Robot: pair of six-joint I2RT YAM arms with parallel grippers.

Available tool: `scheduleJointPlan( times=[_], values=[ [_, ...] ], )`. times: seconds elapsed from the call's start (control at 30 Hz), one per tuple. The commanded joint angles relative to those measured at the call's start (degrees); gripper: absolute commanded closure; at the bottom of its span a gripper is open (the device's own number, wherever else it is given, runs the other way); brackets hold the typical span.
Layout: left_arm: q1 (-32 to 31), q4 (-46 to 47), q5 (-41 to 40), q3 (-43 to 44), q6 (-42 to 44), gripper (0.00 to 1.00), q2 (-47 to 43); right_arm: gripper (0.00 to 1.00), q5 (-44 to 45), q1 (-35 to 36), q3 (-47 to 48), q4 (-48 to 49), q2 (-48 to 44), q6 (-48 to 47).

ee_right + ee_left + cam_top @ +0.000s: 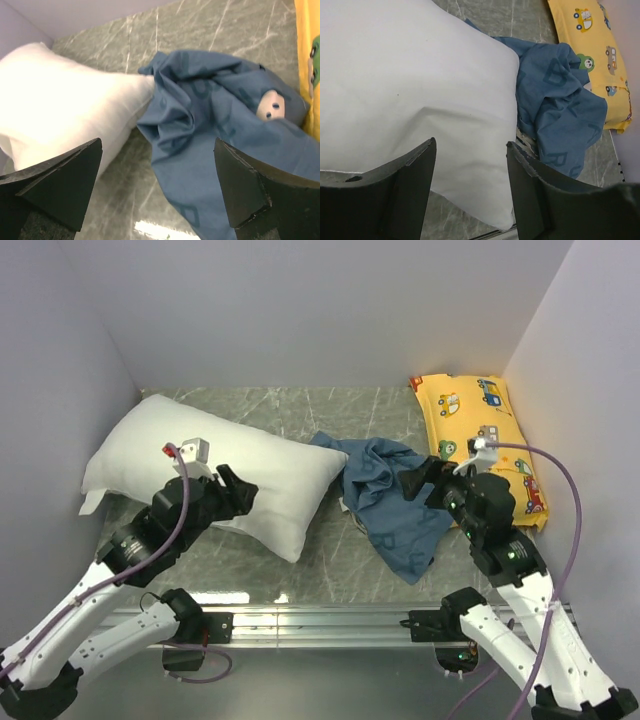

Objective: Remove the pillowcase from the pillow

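The plain white pillow (205, 470) lies bare on the left of the table. The dusty-blue pillowcase (395, 502) lies crumpled beside its right end, off the pillow. My left gripper (235, 490) is open and empty, hovering over the pillow's near right part; the pillow (410, 85) and pillowcase (560, 110) show beyond its fingers. My right gripper (425, 482) is open and empty, well above the pillowcase's right side. In the right wrist view the pillowcase (220, 130) spreads between the fingers, with the pillow (55, 110) to the left.
A yellow car-print pillow (480, 430) lies at the far right against the wall, also in the left wrist view (600, 55). Grey walls close in the left, back and right. A metal rail (320, 625) runs along the near edge. Marbled tabletop (300, 410) shows behind.
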Motion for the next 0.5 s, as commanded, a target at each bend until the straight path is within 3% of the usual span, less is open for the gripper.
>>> scheduleJointPlan(
  times=[0.0, 0.47],
  values=[
    [-0.3, 1.0, -2.0, -2.5, -0.8, 0.36, -3.3, 0.01, -0.7, 0.2, -2.7, -2.8, -4.0, -1.3],
    [-0.3, 4.0, -1.3, -5.1, 1.2, 0.31, -5.6, 0.00, 0.2, 0.3, -3.9, -4.0, -4.8, -0.8]
  ],
)
